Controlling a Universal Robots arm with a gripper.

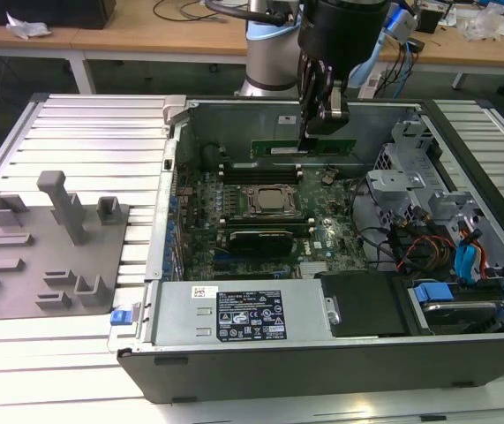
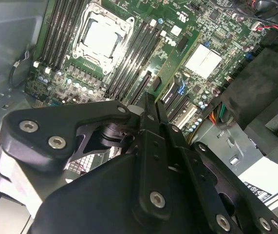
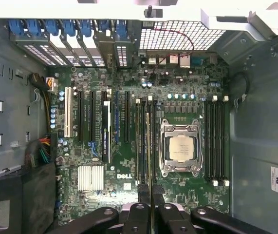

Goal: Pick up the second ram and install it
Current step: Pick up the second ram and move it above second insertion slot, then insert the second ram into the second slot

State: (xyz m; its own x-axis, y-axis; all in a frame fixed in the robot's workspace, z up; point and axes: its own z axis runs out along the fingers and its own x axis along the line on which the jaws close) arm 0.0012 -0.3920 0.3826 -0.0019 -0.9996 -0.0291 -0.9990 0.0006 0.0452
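Grey slatted metal forms the table (image 1: pixel 75 132), which carries an open computer case (image 1: pixel 172 291) lying on its side. A grey fixture plate (image 1: pixel 22 265) with raised blocks lies on the table towards the exterior view's left, apart from the case. Wooden desks (image 1: pixel 146 31) stand behind, and the arm (image 1: pixel 269 44) rises between them and the case.

Inside the case, the green board (image 1: pixel 322 238) lies flat with the socket (image 1: pixel 269 200) near its middle. A grey power supply (image 1: pixel 234 309) sits along the near wall. A drive bay with blue tabs (image 1: pixel 463 265) and loose cables occupy the end at the exterior view's right.

The gripper (image 1: pixel 320 128) hangs over the board, its fingers clenched on the ram (image 1: pixel 274 144). The ram stands on its long edge, level, with both ends reaching out past the fingers. It hangs over the black slots (image 3: pixel 139 146) on the near side of the socket. Its lower edge is clear of the slots.

In the first wrist view the ram (image 3: pixel 148 146) appears edge-on as a thin line running out from the gripper (image 3: pixel 149 187), parallel to the slots and beside the socket (image 3: pixel 180 147). In the second wrist view the ram (image 2: pixel 180 56) extends from the gripper (image 2: pixel 151 105) across the board.
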